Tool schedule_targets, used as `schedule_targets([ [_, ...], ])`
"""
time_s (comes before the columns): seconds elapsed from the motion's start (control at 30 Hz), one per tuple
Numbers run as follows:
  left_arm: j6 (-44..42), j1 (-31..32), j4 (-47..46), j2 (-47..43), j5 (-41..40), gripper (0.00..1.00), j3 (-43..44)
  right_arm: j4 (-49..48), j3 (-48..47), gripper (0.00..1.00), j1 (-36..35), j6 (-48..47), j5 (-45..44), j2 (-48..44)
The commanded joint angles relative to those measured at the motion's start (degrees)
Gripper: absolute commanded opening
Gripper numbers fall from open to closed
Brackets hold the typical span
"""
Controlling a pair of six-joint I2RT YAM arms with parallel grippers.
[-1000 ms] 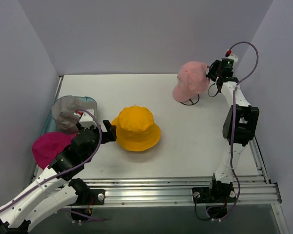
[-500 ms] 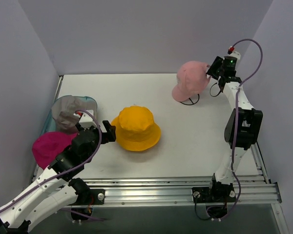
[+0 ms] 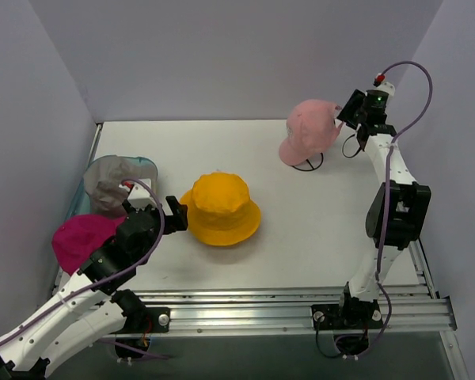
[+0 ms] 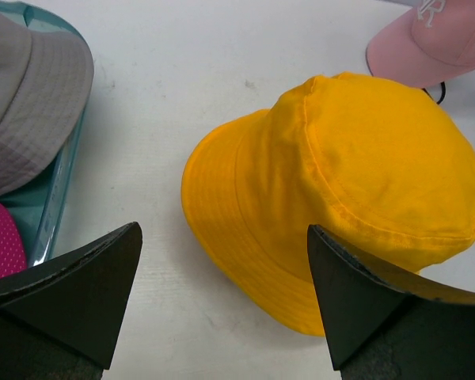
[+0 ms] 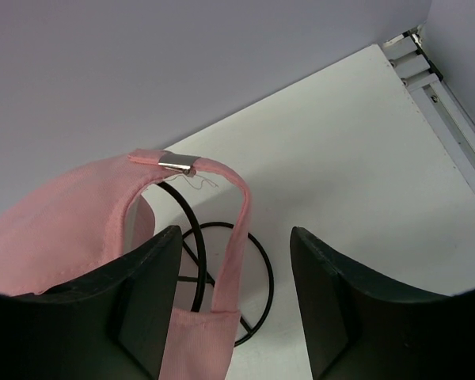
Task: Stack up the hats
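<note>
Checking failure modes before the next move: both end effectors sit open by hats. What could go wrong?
1. The right end effector straddles the rear strap of the light pink fabric baseball cap; lifting may drag or tip the black wire stand under it.
2. The left end effector is open facing the brim of the soft yellow fabric bucket hat; closing could push or bunch it rather than grip.
</note>
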State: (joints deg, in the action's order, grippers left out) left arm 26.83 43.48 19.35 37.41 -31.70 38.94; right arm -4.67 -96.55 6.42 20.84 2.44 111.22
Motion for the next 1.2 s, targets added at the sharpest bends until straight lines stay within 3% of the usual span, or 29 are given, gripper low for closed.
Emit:
schedule_targets([
  [0.0, 2.52, 0.20, 1.99, 1.17, -0.91, 0.94, 8.04, 0.45, 1.54, 0.53, 0.18, 1.22, -2.26, -7.41],
  [0.17, 1.39, 0.11, 13.32, 12.32, -4.75, 0.94, 27.74, 2.29, 4.70, 0.53, 0.35, 2.18, -1.74, -12.86],
  [0.23, -0.55, -0.33, 19.45, 17.49, -10.12, 0.94, 37.15, 4.91, 4.45, 0.54, 0.35, 3.76, 3.34, -13.40],
  [0.37, -1.43, -9.35, 26.25, 22.70, -7.25, 0.95, 46.92, 7.39, 5.39, 0.53, -3.85, 5.09, 7.77, -16.46],
  [0.4, -1.34, -16.43, 26.78, 23.58, -4.53, 0.95, 47.63, 7.13, 5.93, 0.53, -5.61, 4.74, 6.80, -17.52],
  [0.47, -0.99, -24.63, 27.31, 24.20, 5.30, 0.95, 47.64, 8.18, 6.81, 0.53, -10.80, 2.99, 4.16, -20.42],
  [0.5, -0.38, -32.85, 27.32, 24.99, 8.21, 0.95, 47.03, 8.70, 7.43, 0.53, -12.03, 2.98, 3.55, -21.30],
  [0.53, -0.20, -36.68, 27.49, 25.60, 12.85, 0.95, 46.24, 8.01, 8.56, 0.53, -13.26, 2.54, 3.45, -23.92],
  [0.57, -0.02, -40.37, 27.58, 26.22, 14.72, 0.96, 44.49, 8.01, 9.71, 0.53, -15.27, 2.28, 3.02, -25.51],
  [0.6, -0.11, -48.06, 27.84, 27.79, 16.39, 0.98, 43.69, 7.40, 12.94, 0.53, -15.99, 2.54, 3.27, -27.00],
  [0.73, -0.37, -61.81, 29.07, 30.35, 22.11, 1.00, 39.65, 1.18, 20.76, 0.54, -21.96, 4.20, 4.33, -36.13],
  [0.83, -0.99, -66.58, 27.50, 29.04, 24.58, 1.00, 36.04, -0.68, 22.19, 0.54, -28.19, 5.88, 4.95, -37.39],
  [0.9, -1.51, -67.04, 27.05, 28.08, 24.33, 1.00, 34.46, -1.31, 23.33, 0.53, -34.84, 4.13, 1.72, -37.30],
  [1.07, -0.81, -68.53, 28.37, 27.72, 19.23, 1.00, 31.03, -7.10, 32.73, 0.53, -44.19, 7.81, 0.02, -40.37],
  [1.17, -1.86, -69.06, 27.23, 27.10, 19.93, 1.00, 28.65, -7.20, 35.63, 0.53, -49.91, 7.73, -5.67, -42.40],
])
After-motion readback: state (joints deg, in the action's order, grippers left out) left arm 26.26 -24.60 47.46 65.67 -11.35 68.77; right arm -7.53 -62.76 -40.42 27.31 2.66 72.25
